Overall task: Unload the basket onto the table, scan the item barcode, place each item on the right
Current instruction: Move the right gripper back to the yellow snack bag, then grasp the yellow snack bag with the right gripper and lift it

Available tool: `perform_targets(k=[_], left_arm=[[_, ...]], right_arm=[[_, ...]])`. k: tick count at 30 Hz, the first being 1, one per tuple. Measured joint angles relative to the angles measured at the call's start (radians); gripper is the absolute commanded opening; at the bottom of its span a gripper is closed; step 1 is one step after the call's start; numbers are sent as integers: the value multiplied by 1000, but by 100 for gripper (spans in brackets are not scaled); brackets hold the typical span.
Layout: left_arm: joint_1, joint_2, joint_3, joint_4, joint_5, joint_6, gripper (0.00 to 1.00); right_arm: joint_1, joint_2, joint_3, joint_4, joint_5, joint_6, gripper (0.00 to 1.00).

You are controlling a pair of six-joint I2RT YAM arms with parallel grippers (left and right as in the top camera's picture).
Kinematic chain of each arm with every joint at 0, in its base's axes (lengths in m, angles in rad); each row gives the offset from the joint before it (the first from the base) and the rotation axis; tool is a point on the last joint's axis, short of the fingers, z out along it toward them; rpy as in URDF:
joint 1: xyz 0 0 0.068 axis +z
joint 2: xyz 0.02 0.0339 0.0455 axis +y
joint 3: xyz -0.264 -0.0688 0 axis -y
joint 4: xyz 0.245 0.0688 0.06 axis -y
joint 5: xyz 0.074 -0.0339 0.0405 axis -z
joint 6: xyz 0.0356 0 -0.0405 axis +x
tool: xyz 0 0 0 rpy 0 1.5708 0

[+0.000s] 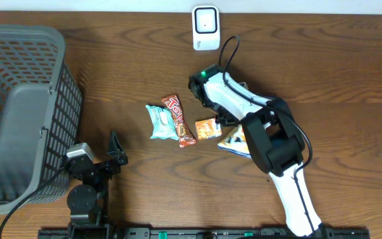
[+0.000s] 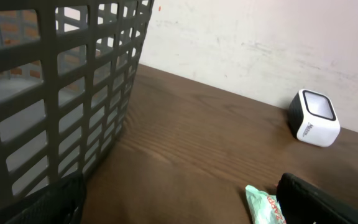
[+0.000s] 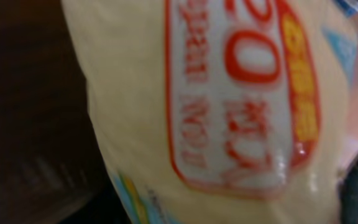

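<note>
Yellow packet [image 3: 185, 93] — red lettering, blurred

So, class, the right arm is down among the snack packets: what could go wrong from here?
1. The yellow packet fills the right wrist view, and overhead the orange packet lies close by, so a grab may snag or shove that neighbour.
2. No barcode shows on the face in view, so the packet may reach the scanner wrong side out.
</note>
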Motion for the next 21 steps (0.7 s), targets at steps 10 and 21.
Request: perform_targets(k=[10, 21], left_arm=[[0, 0, 0, 0, 0, 0, 98], [0, 0, 0, 0, 0, 0, 98]], right_arm=[[-13, 56, 143, -95, -100, -91, 1], [-76, 35, 536, -274, -657, -582, 1]])
